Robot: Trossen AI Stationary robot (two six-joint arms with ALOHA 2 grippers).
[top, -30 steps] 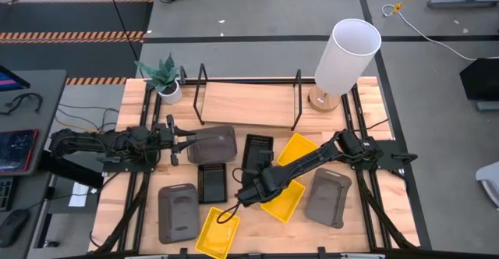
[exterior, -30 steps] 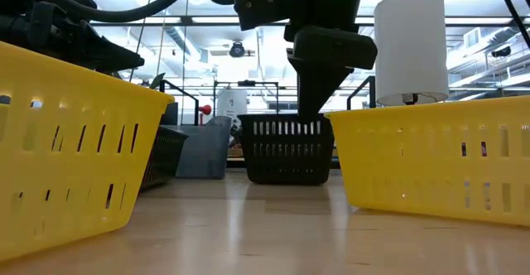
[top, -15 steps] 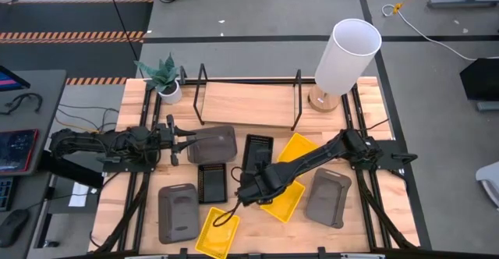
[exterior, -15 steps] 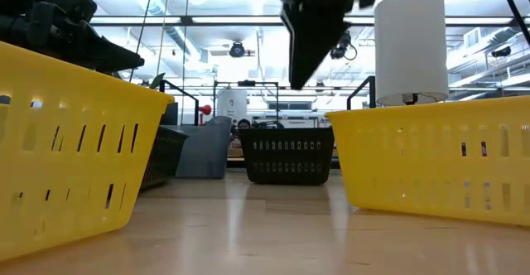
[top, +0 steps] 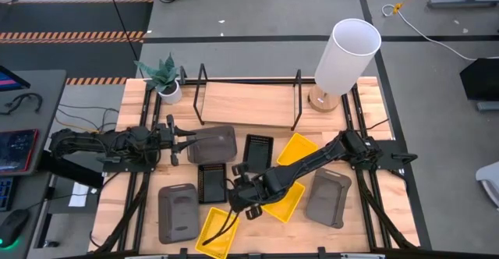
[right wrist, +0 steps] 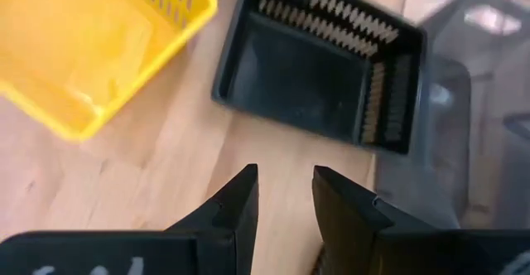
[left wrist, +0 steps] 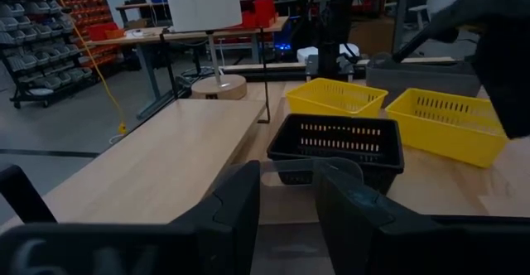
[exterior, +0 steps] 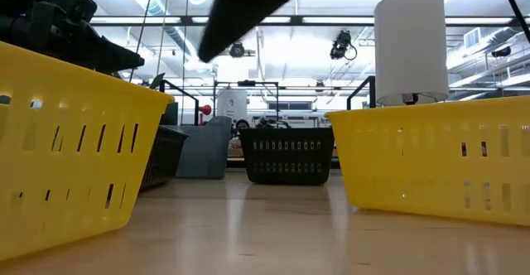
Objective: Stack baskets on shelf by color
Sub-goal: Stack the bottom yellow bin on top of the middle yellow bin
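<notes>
My left gripper (top: pixel 185 140) hovers part open and empty above a dark grey basket (top: pixel 213 143) in front of the shelf (top: pixel 248 103). My right gripper (top: pixel 236 194) hovers open and empty over bare wood beside a black basket (top: pixel 211 182), which stands on its base. In the right wrist view (right wrist: pixel 286 196) it looks down on that black basket (right wrist: pixel 319 68) and a yellow basket (right wrist: pixel 91 47). Yellow baskets stand at the near edge (top: pixel 214 232), right of centre (top: pixel 282 200) and behind that one (top: pixel 299 150). More grey baskets stand left (top: pixel 178 212) and right (top: pixel 327 196). My left gripper's two fingers are apart above the grey basket's left end. The fingers come in level from the table's left. The basket stays level in front of the shelf.
A white lamp (top: pixel 345 56) stands at the shelf's right end and a potted plant (top: pixel 165 76) at its left end. Another black basket (top: pixel 257 151) stands mid-table. The shelf board is bare. In the low view yellow baskets (exterior: pixel 74 167) (exterior: pixel 431 159) flank the black one (exterior: pixel 288 155).
My right gripper has risen from the near yellow basket's far corner and gone toward the table's left and near side, stopping beside the black basket. The yellow basket stays on the table.
</notes>
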